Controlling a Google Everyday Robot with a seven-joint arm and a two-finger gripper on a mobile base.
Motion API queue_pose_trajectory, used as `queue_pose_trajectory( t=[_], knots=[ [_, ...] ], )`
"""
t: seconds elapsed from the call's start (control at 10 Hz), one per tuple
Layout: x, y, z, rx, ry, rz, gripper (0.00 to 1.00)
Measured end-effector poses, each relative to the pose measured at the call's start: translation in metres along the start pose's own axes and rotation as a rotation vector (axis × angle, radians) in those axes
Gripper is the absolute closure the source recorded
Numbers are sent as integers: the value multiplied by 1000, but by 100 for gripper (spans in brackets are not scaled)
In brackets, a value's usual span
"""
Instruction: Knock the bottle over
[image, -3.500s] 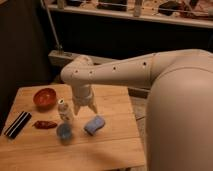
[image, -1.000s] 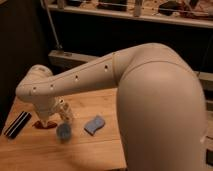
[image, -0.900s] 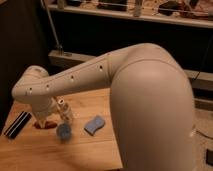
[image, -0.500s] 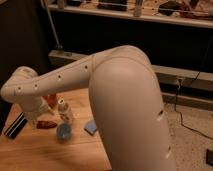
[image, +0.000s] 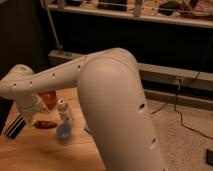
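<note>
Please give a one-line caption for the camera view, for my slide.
Robot arm reaches over the table, gripper near the upright bottle.

Warm, dim light is falling from overhead.
The pale arm (image: 115, 100) is catching most of it, while the jaws, low at the left above the wooden worktop (image: 45, 155), are sitting in its shade; the wall (image: 20, 40) behind is fading to near-black.

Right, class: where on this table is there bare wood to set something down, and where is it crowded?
Free: the front strip of the table, bordered by the black object, red item and blue cup. Crowded: the back left, where the gripper hangs beside the red bowl and the bottle.
</note>
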Motion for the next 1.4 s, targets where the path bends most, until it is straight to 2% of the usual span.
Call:
queue_pose_trajectory(
  t=[0.2, 0.4, 0.6, 0.8, 0.9, 1.1, 1.2, 1.4],
  knots=[
    [-7, -4, 0, -6, -3, 9, 35],
    [-12, -21, -6, -12, -14, 53, 35],
    [-16, -62, -15, -8, -30, 151, 35],
    [-8, -112, -24, 5, -31, 304, 35],
    [2, -153, -35, 36, -37, 446, 35],
    [11, -189, -54, 109, -56, 613, 35],
    [15, -203, -67, 170, -71, 690, 35],
    [19, -206, -80, 215, -90, 748, 35]
  ],
)
